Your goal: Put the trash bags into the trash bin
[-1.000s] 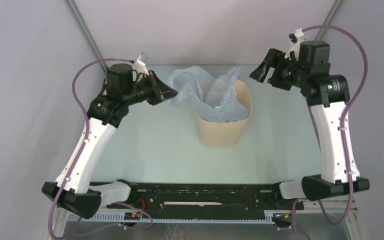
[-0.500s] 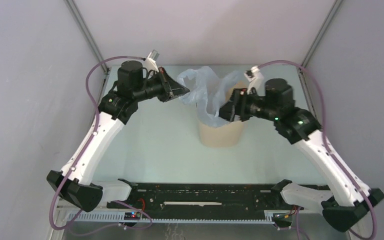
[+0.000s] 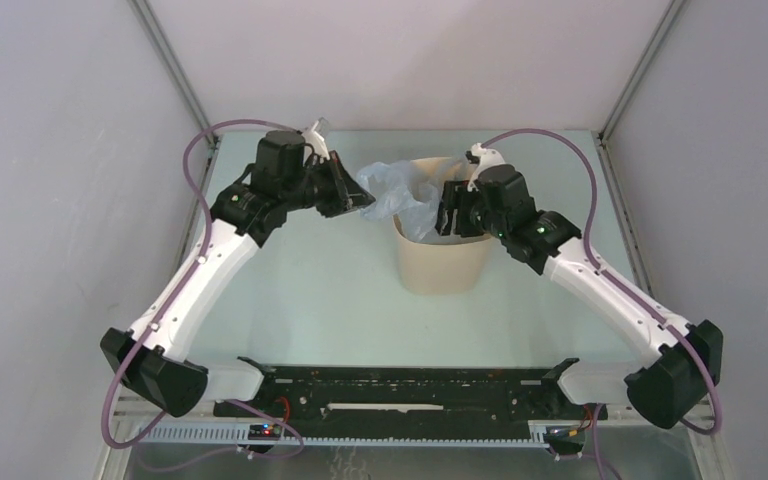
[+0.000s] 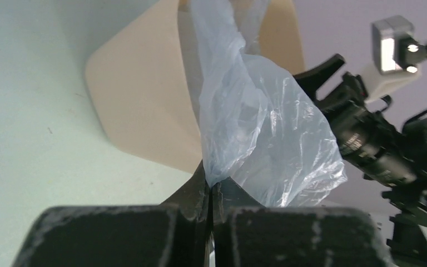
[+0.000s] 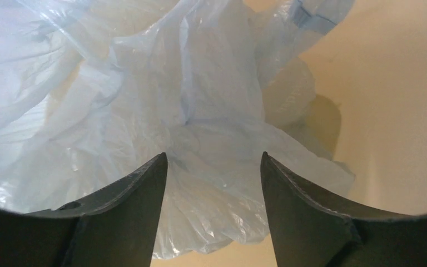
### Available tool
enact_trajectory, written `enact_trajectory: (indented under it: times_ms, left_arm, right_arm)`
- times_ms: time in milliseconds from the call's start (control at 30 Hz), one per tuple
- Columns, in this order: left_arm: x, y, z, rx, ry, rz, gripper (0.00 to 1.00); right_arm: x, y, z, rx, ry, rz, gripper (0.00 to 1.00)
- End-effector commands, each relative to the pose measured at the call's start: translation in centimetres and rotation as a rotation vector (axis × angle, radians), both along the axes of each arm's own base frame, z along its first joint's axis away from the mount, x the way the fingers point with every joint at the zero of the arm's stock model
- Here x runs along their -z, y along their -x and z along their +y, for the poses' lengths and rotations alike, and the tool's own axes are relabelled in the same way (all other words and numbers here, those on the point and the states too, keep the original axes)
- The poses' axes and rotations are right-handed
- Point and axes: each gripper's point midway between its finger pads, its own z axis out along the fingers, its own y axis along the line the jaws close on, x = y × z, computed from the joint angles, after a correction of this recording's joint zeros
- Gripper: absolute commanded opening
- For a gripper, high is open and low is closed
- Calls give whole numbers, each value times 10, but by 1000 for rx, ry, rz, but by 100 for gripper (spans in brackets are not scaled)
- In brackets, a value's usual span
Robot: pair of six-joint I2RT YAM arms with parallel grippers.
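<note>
Trash bag (image 3: 392, 187), wrinkly translucent film, draped over beige trash bin (image 3: 445, 268) rim. Left gripper (image 4: 210, 188) pinched it; right gripper (image 5: 214, 159) gaped over the mouth.

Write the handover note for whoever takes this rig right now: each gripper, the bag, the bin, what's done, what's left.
Left gripper: shut, pinching an edge of the trash bag just outside the trash bin, on the left arm's side.
Right gripper: open, aimed down into the bin's mouth with bag film bunched below it; gripping nothing.
Done: much of the bag lies inside the bin.
Left: the pinched part hangs out over the rim. It likely needs carrying over the mouth, releasing and pressing down.
</note>
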Motion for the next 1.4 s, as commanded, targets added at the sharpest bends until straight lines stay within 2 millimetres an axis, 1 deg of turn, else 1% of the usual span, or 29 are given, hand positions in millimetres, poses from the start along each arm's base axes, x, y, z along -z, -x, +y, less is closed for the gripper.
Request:
enact_trajectory:
  times_ms: [0,67,100,133,167,200,267,367,433,500,600,733,833,933,1067,1133,1200,1233,1267,1300,1367]
  left_arm:
    - [2,1,11,3,-72,-76,0]
    - [-5,2,11,-1,-57,-107,0]
    - [-7,3,11,2,-51,-121,0]
    - [-9,5,11,7,-44,-132,0]
    - [-8,8,12,12,-41,-141,0]
    - [-8,11,13,21,-39,-151,0]
    - [-6,16,14,34,-42,-161,0]
    - [-1,21,17,41,-52,-166,0]
    - [0,24,16,57,-51,-164,0]
    - [-2,27,12,83,-37,-162,0]
    - [-6,31,11,106,-24,-190,0]
    - [-9,34,11,126,-29,-210,0]
    - [-7,35,9,137,-27,-201,0]
    - [-7,35,7,142,-21,-194,0]
    - [-6,35,7,135,-20,-188,0]
    - [-5,36,8,124,-25,-179,0]
    - [-2,35,11,99,-29,-156,0]
    - [-2,35,11,91,-21,-142,0]
    - [-2,35,10,91,-4,-128,0]
    - [-3,36,7,98,11,-119,0]
    - [-2,37,6,99,19,-103,0]
  right_arm:
    - [-41,12,-21,6,-23,-85,73]
    - [-59,26,-33,15,-72,-74,79]
    - [-60,33,-43,35,-85,-38,81]
    - [-66,37,-52,60,-108,-16,84]
    - [-71,37,-63,91,-138,4,86]
    - [-76,38,-67,103,-176,22,87]
    - [-92,36,-67,110,-265,39,88]
    - [-119,24,-59,117,-352,24,87]
    - [-128,15,-57,145,-372,33,87]
    - [-129,4,-57,183,-378,55,87]
    - [-121,-14,-59,283,-384,121,86]
    - [-112,-32,-47,374,-449,223,85]
    - [-96,-45,-38,445,-437,280,84]
    - [-85,-60,-30,478,-416,290,84]
    - [-67,-85,-25,500,-379,280,77]
    - [-68,-92,-27,490,-351,259,70]
    - [-82,-93,-27,433,-365,224,61]
    - [-92,-90,-30,388,-375,196,58]
    - [-103,-86,-32,350,-389,171,51]
    - [-115,-79,-38,316,-401,139,42]
    - [-129,-65,-52,273,-422,104,26]
